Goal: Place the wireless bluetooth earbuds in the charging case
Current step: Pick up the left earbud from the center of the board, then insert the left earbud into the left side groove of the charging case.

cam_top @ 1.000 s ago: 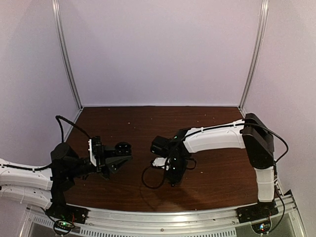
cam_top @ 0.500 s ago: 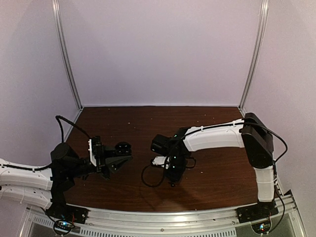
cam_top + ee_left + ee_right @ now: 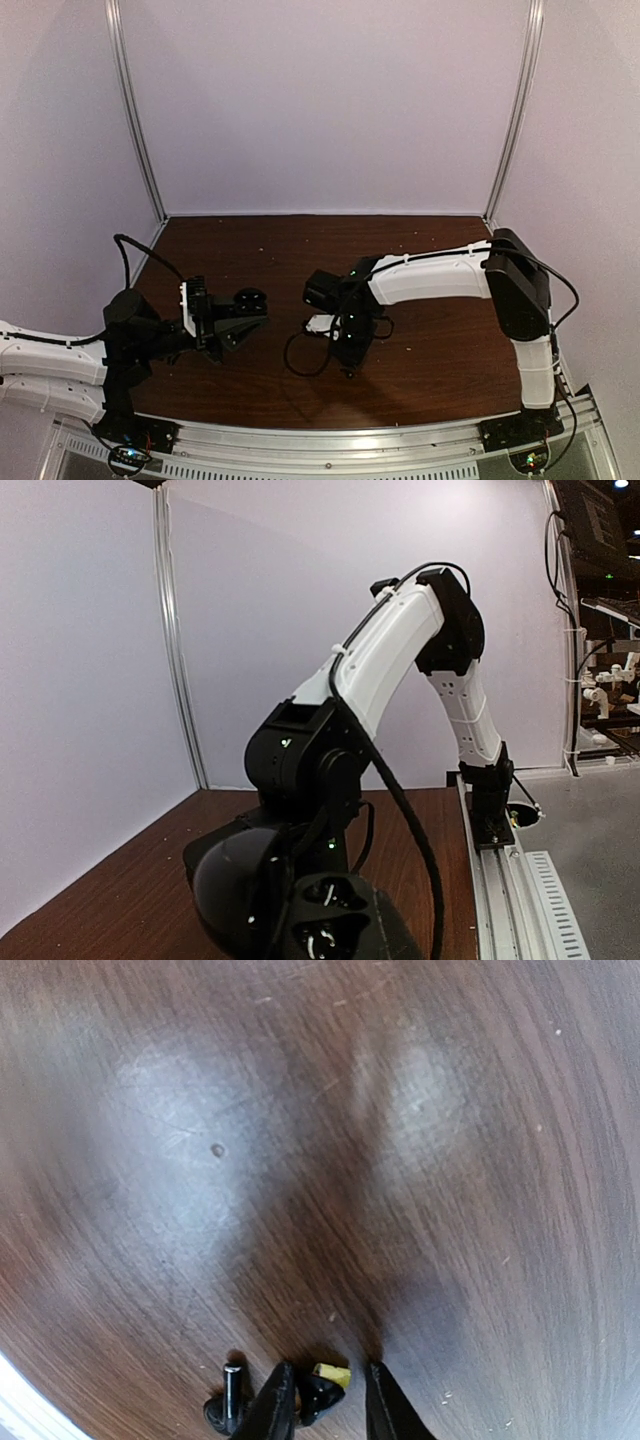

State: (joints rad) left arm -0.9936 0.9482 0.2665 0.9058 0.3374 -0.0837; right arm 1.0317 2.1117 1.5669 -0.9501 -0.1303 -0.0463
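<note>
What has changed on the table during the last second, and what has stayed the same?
The right gripper shifted slightly leftward, with a black earbud between its fingers; whether it grips the earbud is unclear. The left gripper, shut on the open charging case, stayed put.

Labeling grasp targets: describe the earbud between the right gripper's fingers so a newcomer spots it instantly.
On the brown wooden table, find the right gripper near the middle. Between its fingers lies a tiny black earbud; unlike the stemmed black bud just outside them, it shows a yellow tip.

Dark wooden table (image 3: 300,240), white walls (image 3: 320,100).
</note>
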